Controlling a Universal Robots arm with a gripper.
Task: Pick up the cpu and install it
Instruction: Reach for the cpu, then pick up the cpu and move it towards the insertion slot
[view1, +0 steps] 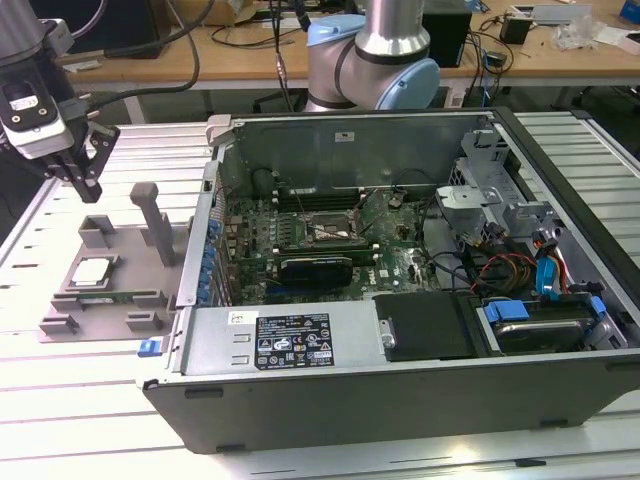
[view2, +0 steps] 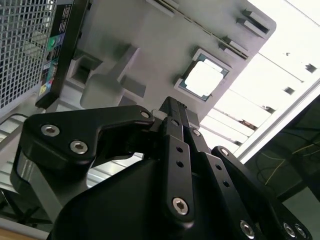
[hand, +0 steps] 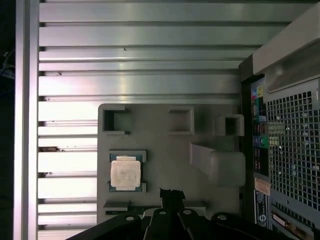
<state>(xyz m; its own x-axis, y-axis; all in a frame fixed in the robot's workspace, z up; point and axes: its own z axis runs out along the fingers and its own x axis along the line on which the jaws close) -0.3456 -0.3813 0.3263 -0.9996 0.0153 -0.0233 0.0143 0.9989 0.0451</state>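
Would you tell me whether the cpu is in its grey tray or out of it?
In the tray: the cpu lies flat in a square recess of the grey tray, and the gripper hangs apart from it, holding nothing.

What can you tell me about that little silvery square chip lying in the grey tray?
The cpu is a thin square chip with a flat, pale metal-looking top and a darker greenish rim. It lies flat in a shallow framed pocket of the grey tray, beside the open computer case. Only the tray touches it; the hand hangs above the tray, apart.
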